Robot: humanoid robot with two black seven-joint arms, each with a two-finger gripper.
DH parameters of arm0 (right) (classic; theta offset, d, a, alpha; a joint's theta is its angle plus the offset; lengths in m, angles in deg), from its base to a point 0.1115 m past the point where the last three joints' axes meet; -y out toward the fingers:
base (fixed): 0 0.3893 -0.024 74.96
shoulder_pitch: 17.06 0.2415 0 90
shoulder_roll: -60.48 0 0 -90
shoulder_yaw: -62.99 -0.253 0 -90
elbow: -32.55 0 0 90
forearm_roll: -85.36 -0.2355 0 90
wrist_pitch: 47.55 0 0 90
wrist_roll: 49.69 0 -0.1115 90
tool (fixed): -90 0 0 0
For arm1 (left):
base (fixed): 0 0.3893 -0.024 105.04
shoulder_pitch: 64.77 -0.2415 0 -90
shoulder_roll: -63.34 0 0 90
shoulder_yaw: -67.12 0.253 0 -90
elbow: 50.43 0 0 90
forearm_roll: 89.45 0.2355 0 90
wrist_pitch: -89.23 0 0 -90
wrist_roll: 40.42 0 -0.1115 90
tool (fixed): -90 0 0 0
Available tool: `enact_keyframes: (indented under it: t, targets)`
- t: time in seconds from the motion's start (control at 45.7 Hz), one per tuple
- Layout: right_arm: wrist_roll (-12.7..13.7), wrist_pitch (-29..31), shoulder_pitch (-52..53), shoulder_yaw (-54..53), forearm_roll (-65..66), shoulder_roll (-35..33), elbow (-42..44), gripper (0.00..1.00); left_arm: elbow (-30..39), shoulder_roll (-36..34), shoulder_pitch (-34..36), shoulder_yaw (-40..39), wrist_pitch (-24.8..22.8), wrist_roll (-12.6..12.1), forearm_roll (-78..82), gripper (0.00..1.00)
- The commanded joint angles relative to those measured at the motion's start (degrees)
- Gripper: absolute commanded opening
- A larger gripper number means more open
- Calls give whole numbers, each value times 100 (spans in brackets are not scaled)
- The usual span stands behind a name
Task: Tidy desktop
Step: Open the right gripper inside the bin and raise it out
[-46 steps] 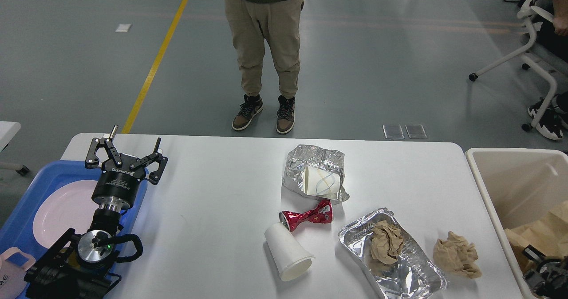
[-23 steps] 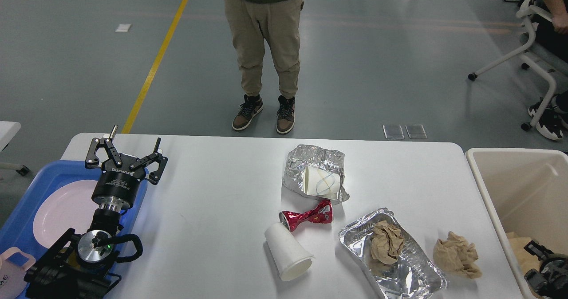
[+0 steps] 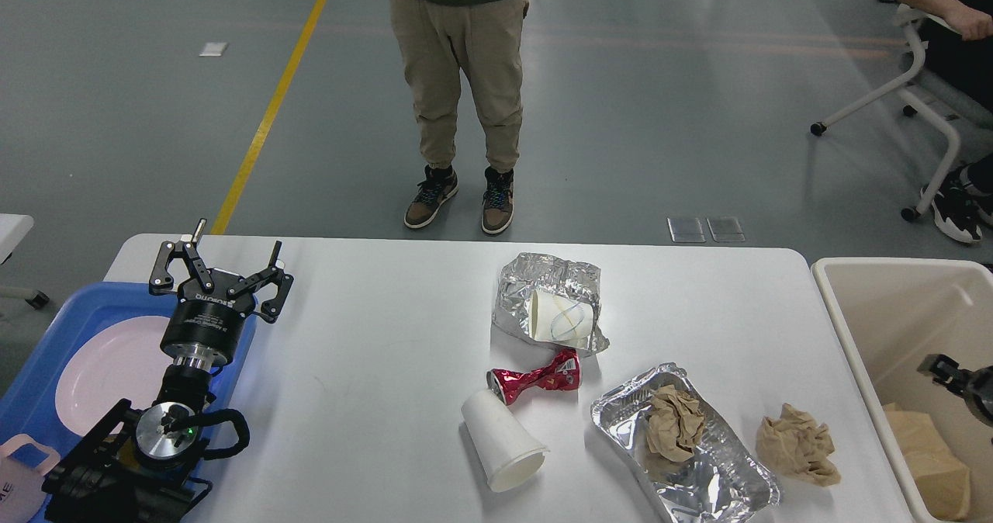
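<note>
Litter covers the right half of the wide white desktop (image 3: 372,368): take the light, crushable white paper cup (image 3: 503,440) mid-body, gently. Your left gripper (image 3: 221,268), at left, stands wide open; your right gripper (image 3: 942,368) is edge-cut, state unclear.

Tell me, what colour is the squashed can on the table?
The squashed can is shiny red with silver ends; the head view shows it best.

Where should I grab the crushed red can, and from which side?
Grip the crushed red can at its pinched middle, coming straight down. It lies on its side on the desktop, its waist narrower than both ends, and the white cup crowds its left end.
</note>
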State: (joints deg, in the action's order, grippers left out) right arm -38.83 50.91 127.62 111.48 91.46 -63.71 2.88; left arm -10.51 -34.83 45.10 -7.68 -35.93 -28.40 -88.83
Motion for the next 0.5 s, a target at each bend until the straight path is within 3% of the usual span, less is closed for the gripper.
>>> enact_keyframes:
  t: [0.0,0.175,0.481]
  targets:
    - [22,367,1595,1134,-12,-264,-1416,100,7,-1,0,0,0,1,0,96]
    - [22,1192,3968,2348,-48,-71,-3069,100,7,8,0,0,0,1,0,96]
    - [13,4233,6413,2595,-74,1335,-3817,100,-2,-1,0,0,0,2,0,96]
